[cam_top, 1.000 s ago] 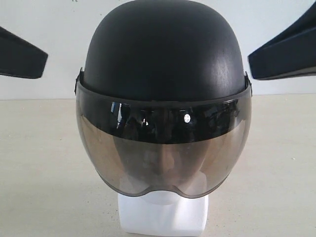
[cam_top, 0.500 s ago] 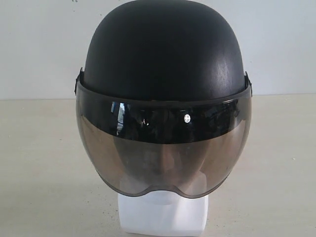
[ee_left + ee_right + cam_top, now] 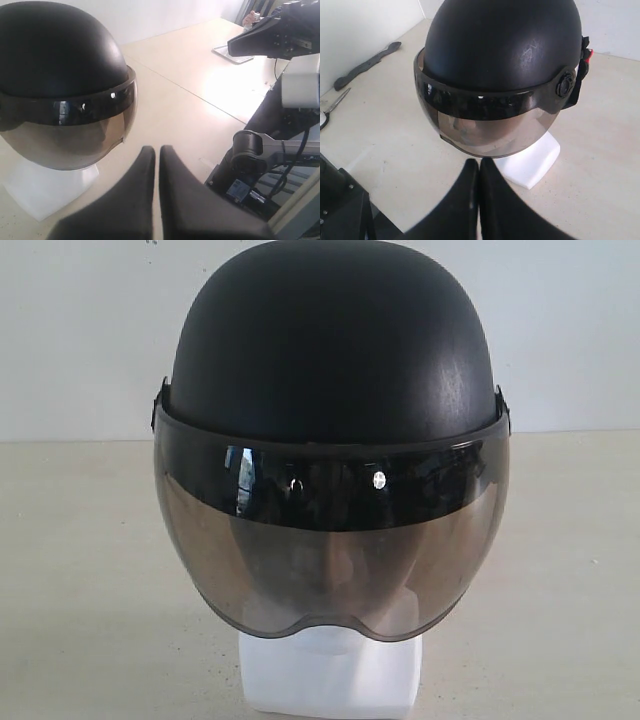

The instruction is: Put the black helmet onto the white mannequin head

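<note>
A pale wall (image 3: 80, 340) stands behind a wide beige counter (image 3: 80, 570). At the middle of the counter, the black helmet (image 3: 335, 350) sits upright on the white mannequin head (image 3: 335, 680). It covers the crown fully, and its shell is wider than the head. The smoky visor (image 3: 330, 560) hangs down over the face, which shows only dimly through the tint. Below the visor's lower edge, the chin and the blocky neck base stand on the counter.

The left hand (image 3: 156, 155) hangs near the helmet but apart from it, its fingers pressed together on nothing. The right hand (image 3: 479, 162) is likewise closed and empty, near the visor without touching it. Well off to one side, by the wall, lie a dark flat strip (image 3: 367, 62) and what may be scissors (image 3: 332, 107).
</note>
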`<state>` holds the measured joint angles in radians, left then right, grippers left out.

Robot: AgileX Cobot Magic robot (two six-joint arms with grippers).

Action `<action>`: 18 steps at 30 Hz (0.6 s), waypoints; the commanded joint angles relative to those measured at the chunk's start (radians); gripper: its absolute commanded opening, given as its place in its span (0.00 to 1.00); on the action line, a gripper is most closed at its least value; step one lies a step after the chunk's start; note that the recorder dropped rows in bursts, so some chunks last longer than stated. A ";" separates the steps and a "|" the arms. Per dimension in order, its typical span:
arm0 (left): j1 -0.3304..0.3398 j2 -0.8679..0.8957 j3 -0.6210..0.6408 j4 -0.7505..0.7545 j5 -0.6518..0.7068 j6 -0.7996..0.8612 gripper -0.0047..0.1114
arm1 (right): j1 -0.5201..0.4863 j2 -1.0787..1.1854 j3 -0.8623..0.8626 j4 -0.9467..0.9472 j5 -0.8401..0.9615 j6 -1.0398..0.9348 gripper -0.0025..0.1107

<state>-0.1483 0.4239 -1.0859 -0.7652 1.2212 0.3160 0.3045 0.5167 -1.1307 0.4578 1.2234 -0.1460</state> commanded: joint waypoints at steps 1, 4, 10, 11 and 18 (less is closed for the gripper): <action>-0.002 -0.021 0.007 -0.002 0.000 -0.010 0.08 | -0.004 -0.005 0.003 0.003 -0.002 0.000 0.02; -0.002 -0.021 0.007 -0.002 0.000 -0.010 0.08 | -0.004 -0.005 0.003 0.003 -0.002 0.000 0.02; -0.002 -0.021 0.007 -0.002 0.000 -0.010 0.08 | -0.004 -0.005 0.003 0.003 -0.002 0.000 0.02; -0.002 -0.021 0.007 -0.002 0.000 -0.010 0.08 | -0.004 -0.005 0.003 0.003 -0.002 0.000 0.02; -0.002 -0.041 0.007 0.040 0.000 0.053 0.08 | -0.004 -0.005 0.003 0.003 -0.002 0.000 0.02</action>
<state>-0.1483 0.4005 -1.0859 -0.7543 1.2212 0.3328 0.3045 0.5167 -1.1307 0.4578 1.2234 -0.1460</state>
